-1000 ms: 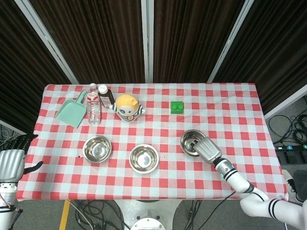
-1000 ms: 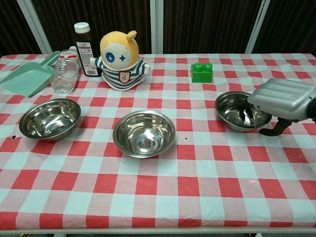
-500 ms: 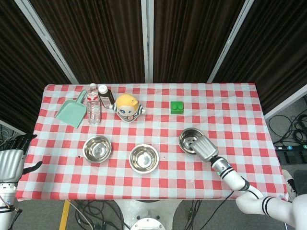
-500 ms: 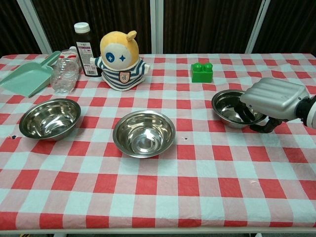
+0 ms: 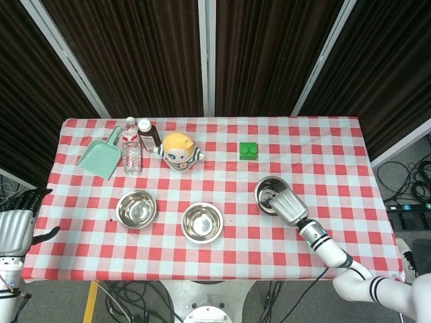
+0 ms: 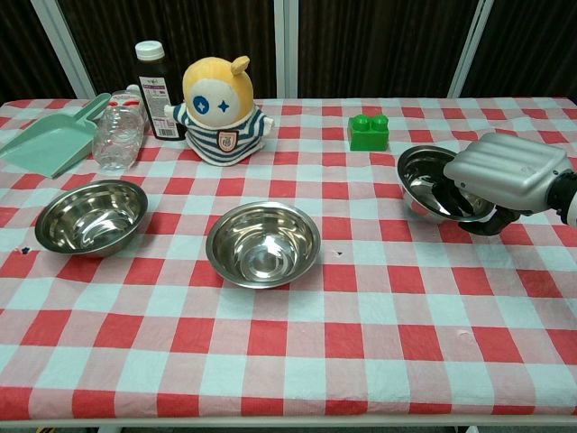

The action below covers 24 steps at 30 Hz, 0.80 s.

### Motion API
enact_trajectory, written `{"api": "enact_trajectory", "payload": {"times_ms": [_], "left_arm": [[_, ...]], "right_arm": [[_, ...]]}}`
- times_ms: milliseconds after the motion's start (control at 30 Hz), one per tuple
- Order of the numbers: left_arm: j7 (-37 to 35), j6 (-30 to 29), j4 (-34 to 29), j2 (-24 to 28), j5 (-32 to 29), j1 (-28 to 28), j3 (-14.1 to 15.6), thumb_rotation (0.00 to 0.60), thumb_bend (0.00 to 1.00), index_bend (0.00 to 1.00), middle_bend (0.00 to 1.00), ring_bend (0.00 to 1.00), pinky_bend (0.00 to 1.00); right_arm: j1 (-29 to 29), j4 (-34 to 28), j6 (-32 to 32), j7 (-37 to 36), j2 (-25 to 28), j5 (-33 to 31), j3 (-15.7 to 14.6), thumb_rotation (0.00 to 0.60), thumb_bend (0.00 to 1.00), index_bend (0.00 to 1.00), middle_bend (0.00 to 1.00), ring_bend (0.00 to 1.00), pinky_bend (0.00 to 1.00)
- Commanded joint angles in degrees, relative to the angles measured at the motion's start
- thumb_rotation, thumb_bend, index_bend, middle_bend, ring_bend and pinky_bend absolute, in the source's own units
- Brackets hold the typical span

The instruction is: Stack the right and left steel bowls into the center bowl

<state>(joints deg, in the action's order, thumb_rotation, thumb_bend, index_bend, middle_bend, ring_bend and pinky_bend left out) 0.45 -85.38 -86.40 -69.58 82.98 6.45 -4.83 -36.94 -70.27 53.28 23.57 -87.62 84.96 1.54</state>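
Observation:
Three steel bowls sit in a row on the red-checked table [image 5: 323, 145]. The left bowl [image 5: 136, 208] [image 6: 90, 216] and the center bowl [image 5: 202, 222] [image 6: 262, 244] rest flat and empty. My right hand [image 5: 288, 207] [image 6: 507, 173] grips the near-right rim of the right bowl [image 5: 268, 192] [image 6: 428, 180], fingers inside and thumb under it. That bowl is tipped with its opening toward the hand and its left side raised off the cloth. My left hand [image 5: 15, 229] hangs off the table's left edge, fingers apart, holding nothing.
Along the back stand a green dustpan [image 5: 100, 157] [image 6: 47, 142], a clear water bottle [image 5: 131, 149] [image 6: 117, 133], a brown bottle [image 5: 149, 134] [image 6: 155, 90], a yellow plush toy [image 5: 180, 151] [image 6: 219, 112] and a green block [image 5: 249, 151] [image 6: 369, 133].
My right hand closed on the right bowl's rim, then raised and tipped it; the bowl shifted slightly. The left hand and the other bowls stayed still.

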Motion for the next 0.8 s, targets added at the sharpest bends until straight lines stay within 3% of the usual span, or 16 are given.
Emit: {"api": "enact_trajectory", "payload": {"times_ms": [33,433,800], "left_arm": [[-0.10,-0.04,-0.01,0.07,-0.12,-0.04,-0.07,0.600,0.09,0.25,0.29,0.20,0.27],[0.60,0.11,0.21,-0.12,-0.06,-0.12,0.20,0.600,0.09,0.25,0.29,0.20,0.27],[1.08,0.67,1.29,-0.72,-0.11,-0.22,0.73,0.600,0.12,0.25,0.29,0.20,0.27]], "right_arm": [[-0.29,-1.64,0.83,0.13,0.91,0.42,0.46,0.600,0.34,0.64,0.58,0.76,0.69],[-5.80,-17.82,-0.69,6.60,5.44,1.76,4.39,0.600,0.34,0.64,0.58,0.76,0.69],[-10.95,-22.99,-5.75,13.21,0.50,-2.40,6.18,0.600,0.34,0.64,0.58,0.76,0.69]]}}
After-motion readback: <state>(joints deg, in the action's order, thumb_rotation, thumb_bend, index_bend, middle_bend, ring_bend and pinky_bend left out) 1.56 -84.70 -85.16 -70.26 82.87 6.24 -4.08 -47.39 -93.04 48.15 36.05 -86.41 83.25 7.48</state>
